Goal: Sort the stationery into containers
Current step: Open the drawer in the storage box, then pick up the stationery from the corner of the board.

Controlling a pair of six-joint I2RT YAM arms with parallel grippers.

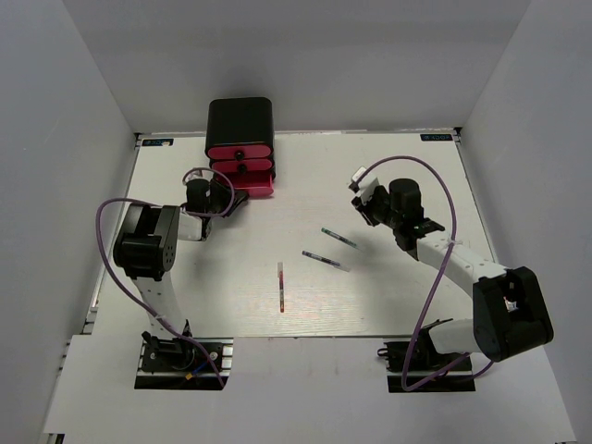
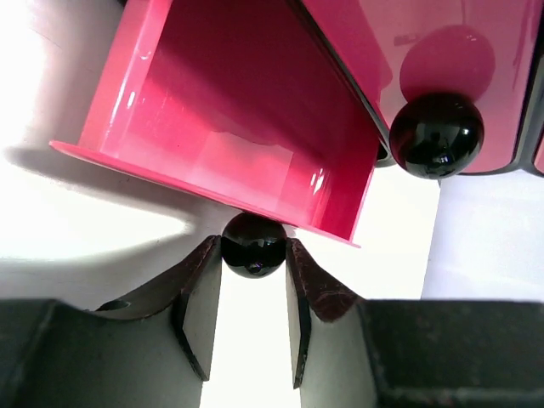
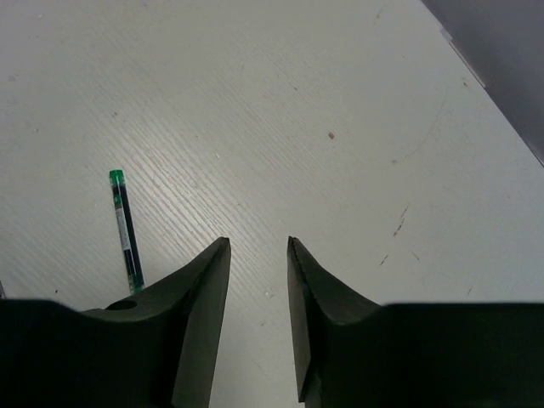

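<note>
The containers are three pink drawers in a glossy black box (image 1: 239, 120). The bottom drawer (image 1: 255, 184) is pulled out and looks empty in the left wrist view (image 2: 229, 110). My left gripper (image 1: 233, 197) is shut on that drawer's black knob (image 2: 253, 245). A dark pen with a green cap (image 1: 339, 238) lies mid-table, and it shows in the right wrist view (image 3: 126, 229). A second dark pen (image 1: 325, 260) and a red pen (image 1: 280, 286) lie nearer the front. My right gripper (image 1: 368, 205) is open and empty above bare table (image 3: 258, 242), right of the pens.
The middle drawer's black knob (image 2: 436, 134) sits just above the open drawer. Grey walls enclose the white table (image 1: 416, 277) on three sides. The right arm's purple cable (image 1: 444, 199) loops over the table's right part.
</note>
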